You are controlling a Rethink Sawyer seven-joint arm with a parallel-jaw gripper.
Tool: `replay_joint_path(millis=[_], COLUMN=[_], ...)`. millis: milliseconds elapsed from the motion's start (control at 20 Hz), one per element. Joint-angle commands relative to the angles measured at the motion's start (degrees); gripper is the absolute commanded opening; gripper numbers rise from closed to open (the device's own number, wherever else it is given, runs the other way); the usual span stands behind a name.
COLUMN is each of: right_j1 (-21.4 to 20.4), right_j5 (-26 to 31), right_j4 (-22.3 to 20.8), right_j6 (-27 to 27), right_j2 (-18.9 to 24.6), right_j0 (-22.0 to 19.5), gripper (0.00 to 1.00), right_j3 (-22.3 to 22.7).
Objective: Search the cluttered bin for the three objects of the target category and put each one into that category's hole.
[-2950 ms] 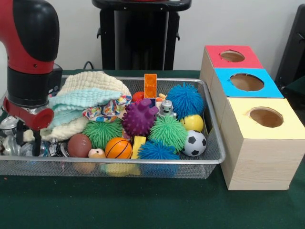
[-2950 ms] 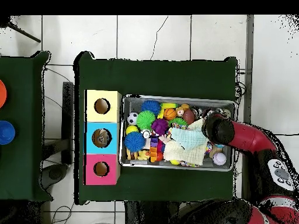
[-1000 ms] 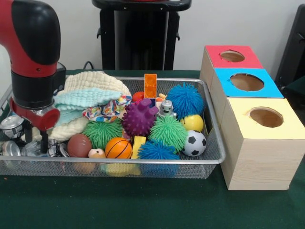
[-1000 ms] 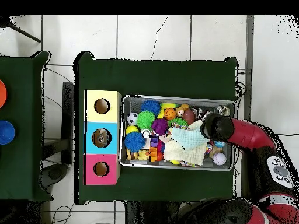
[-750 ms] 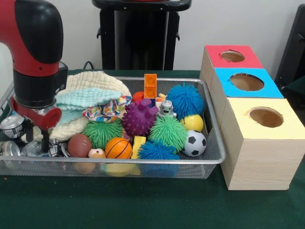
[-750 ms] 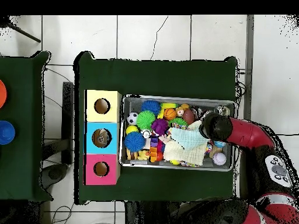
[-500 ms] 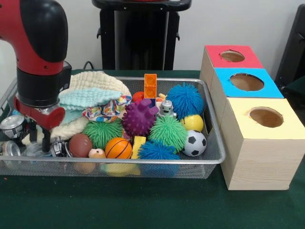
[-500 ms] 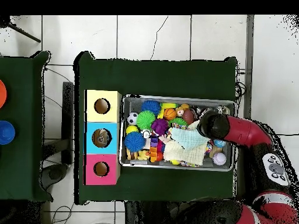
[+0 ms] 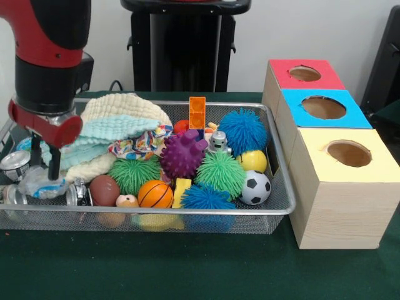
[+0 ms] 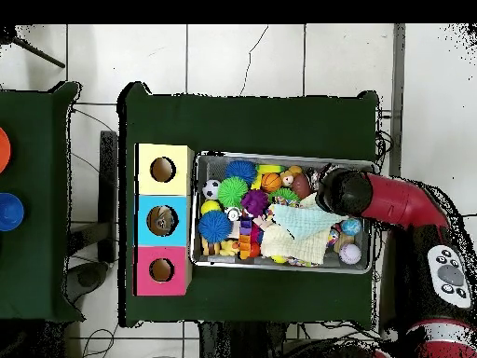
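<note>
Around my gripper (image 9: 44, 170) the bin (image 9: 275, 156) is packed: cloths (image 9: 112, 134) beside it, cans (image 9: 14, 165) beneath; open air above.

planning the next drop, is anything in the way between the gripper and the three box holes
Yes: from the gripper at one end of the bin, the cloth pile and heaped toy balls fill the stretch toward the boxes.

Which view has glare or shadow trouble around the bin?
Front view: even light, soft shadow under the bin, small glints on the shiny cans at its left end, below the gripper. Overhead view: floor tiles very bright, the green table cloth dark, toys small and merged.
</note>
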Motion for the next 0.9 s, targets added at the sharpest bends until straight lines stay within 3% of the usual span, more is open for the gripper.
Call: replay_joint_path(millis=[50,400,550,900], right_j1=[-3.28,-3.94,-6.40,-12.31], right_j5=[6.25,5.10,7.48,13.40], right_j4=[-0.74,-0.28,2.92,7.86], right_j6=[-6.00,-4.99,-6.34,-3.88], right_j2=[2.69,3.90,7.11,7.65], right_j0=[-0.90,-1.41,-3.14,-2.34], gripper=[0.00,0.00,0.00,0.00], right_j3=[1.08,3.19,7.98,14.94])
